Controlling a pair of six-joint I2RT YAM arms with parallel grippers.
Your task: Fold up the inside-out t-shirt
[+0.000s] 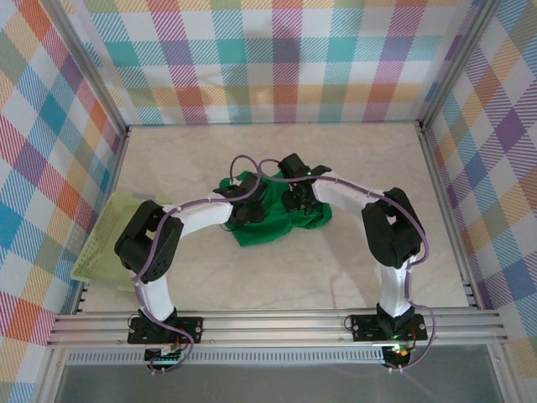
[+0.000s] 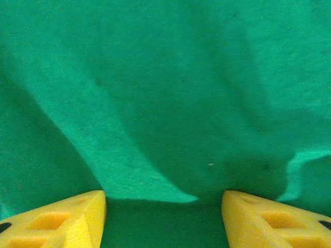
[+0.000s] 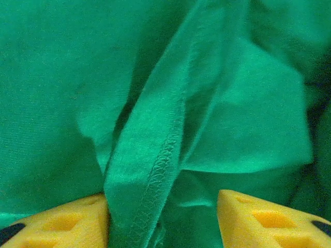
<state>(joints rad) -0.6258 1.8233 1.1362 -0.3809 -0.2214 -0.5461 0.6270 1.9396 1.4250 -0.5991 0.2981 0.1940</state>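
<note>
Currently the step in hand, as I judge it, is taking hold of the crumpled cloth; no fold is laid yet.

Item one, my left gripper (image 2: 163, 206): fingers apart, close over smooth, rumpled cloth, nothing clamped.

Item two, my right gripper (image 3: 163, 204): fingers apart, a stitched hem (image 3: 155, 155) running down between them, nearer one finger, not pinched.

Next move, by my reckoning: close on that hem, then lift and spread the cloth.

Item three, the inside-out t-shirt (image 1: 270, 220): bright green, bunched in a heap at the middle of the table (image 1: 252, 277), unfolded, both grippers on top of it.
</note>
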